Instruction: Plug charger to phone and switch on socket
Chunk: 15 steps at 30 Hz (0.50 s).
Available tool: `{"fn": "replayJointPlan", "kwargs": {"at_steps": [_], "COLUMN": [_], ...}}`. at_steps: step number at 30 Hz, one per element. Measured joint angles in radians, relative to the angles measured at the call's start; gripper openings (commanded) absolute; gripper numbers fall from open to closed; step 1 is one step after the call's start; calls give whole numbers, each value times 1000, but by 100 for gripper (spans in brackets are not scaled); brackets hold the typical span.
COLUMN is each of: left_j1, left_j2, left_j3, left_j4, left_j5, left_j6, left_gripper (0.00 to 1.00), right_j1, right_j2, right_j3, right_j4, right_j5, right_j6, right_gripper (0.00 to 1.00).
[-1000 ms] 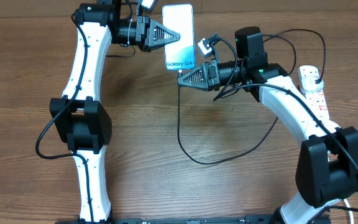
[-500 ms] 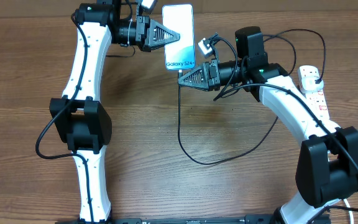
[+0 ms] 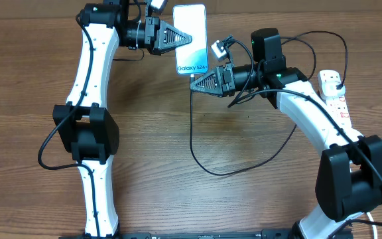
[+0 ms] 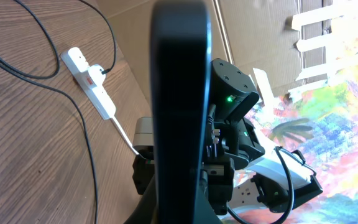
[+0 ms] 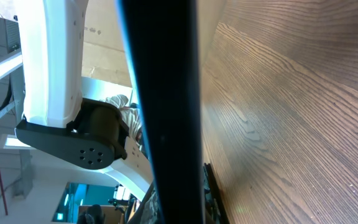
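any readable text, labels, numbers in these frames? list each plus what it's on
"Galaxy S24+": on the lit screen of the phone, along its lower edge, overhead view.
Red markings by the switches of the power strip: too small to read.
Left wrist view: no legible text.
Right wrist view: no legible text.

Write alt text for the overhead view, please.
A lit phone over a wooden table, gripped at its side by the left gripper; the right gripper holds the charger at its lower edge. The socket lies far right.
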Motion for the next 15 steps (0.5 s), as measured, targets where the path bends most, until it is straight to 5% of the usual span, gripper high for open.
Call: {"fn": "replayJointPlan", "kwargs": {"at_steps": [15], "left_j1": [0], "left_j2": [0], "left_j3": [0], "left_j4": [-3], "left_j5": [0], "left_j6": [0], "left_gripper": [4], "right_j1": [-16], "right_j2": [0], "right_j3": [0], "right_j4": [0], "right_j5": [-18], "right_j6": [0], "right_gripper": [4]}}
